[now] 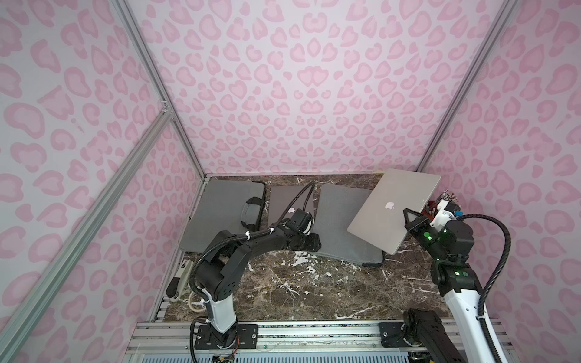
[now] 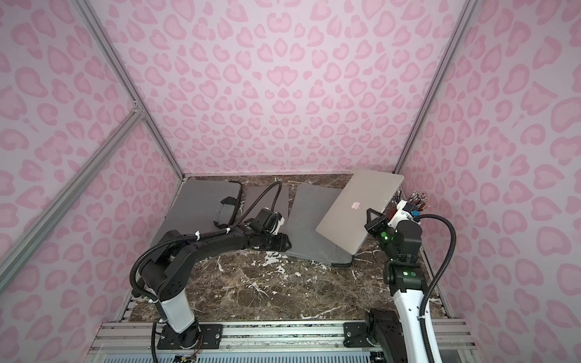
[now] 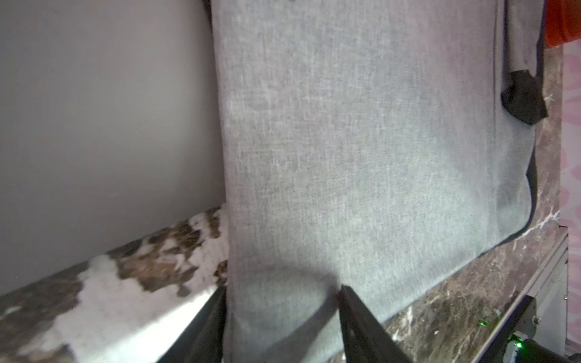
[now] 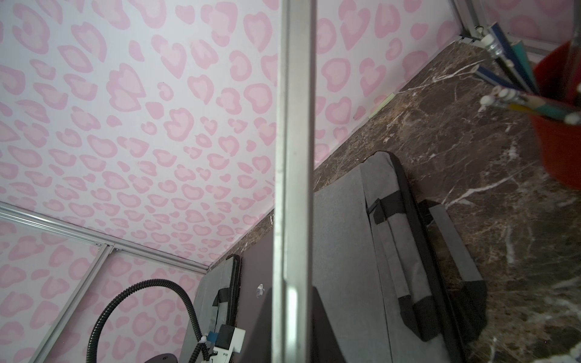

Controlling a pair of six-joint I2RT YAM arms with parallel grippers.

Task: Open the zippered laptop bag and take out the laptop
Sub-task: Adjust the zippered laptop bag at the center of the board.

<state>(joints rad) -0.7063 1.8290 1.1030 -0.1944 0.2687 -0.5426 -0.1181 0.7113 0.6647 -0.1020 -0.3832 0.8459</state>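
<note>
The silver laptop (image 1: 390,206) (image 2: 353,206) hangs tilted above the table at the back right, outside the bag. My right gripper (image 1: 408,217) (image 2: 371,217) is shut on its right edge; in the right wrist view that edge (image 4: 294,157) runs straight out from between the jaws of the right gripper (image 4: 290,301). Partly beneath it, the grey laptop bag (image 1: 339,220) (image 2: 311,220) (image 4: 342,251) lies flat. My left gripper (image 1: 309,242) (image 2: 279,243) (image 3: 283,290) stands half open at the bag's near-left edge. The bag's fabric (image 3: 361,141) fills the gap, and both fingertips touch it.
A second grey bag with a handle (image 1: 220,213) lies at the back left. A dark laptop (image 1: 289,201) sits between the two bags. A red cup of pencils (image 4: 559,151) stands by the right wall, behind my right wrist. Pink patterned walls close in three sides.
</note>
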